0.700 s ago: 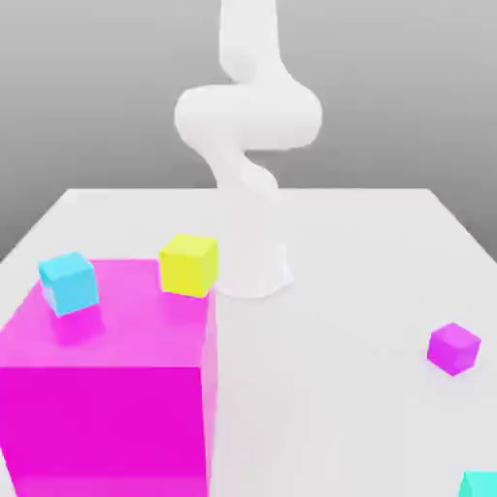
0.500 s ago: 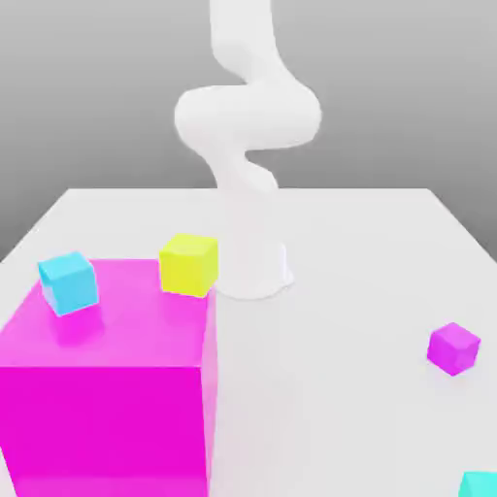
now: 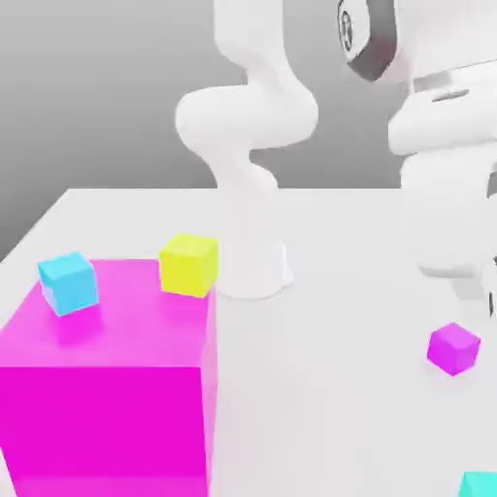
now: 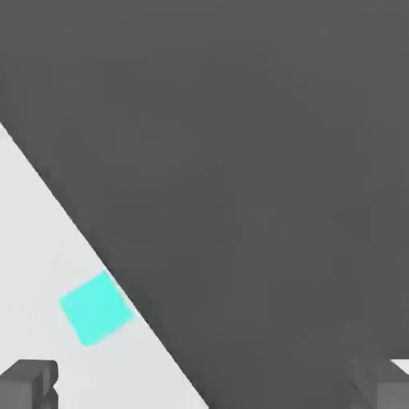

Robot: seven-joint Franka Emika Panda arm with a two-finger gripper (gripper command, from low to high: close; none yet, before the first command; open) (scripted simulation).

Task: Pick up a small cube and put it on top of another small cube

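Note:
A small turquoise-green cube (image 3: 480, 483) lies on the white table at the near corner on the exterior view's right, cut by the picture's edge. In the hand view the same small cube (image 4: 94, 307) rests close to the table's edge, with dark floor beyond it. My gripper (image 4: 206, 387) is open, its two dark fingertips (image 4: 28, 383) far apart with nothing between them, and it hangs well above the cube. The arm's forward links (image 3: 447, 146) loom large at the exterior view's right.
A big magenta block (image 3: 107, 388) stands at the exterior view's left with a sky-blue cube (image 3: 68, 281) on top. A yellow cube (image 3: 188, 263) sits on its far corner, beside the arm's base (image 3: 254, 272). A purple cube (image 3: 453, 347) lies on the table (image 3: 330, 369) at the right.
The arm's forward links and hand have swung into the exterior view at the upper right, above the purple cube. None of the cubes has moved.

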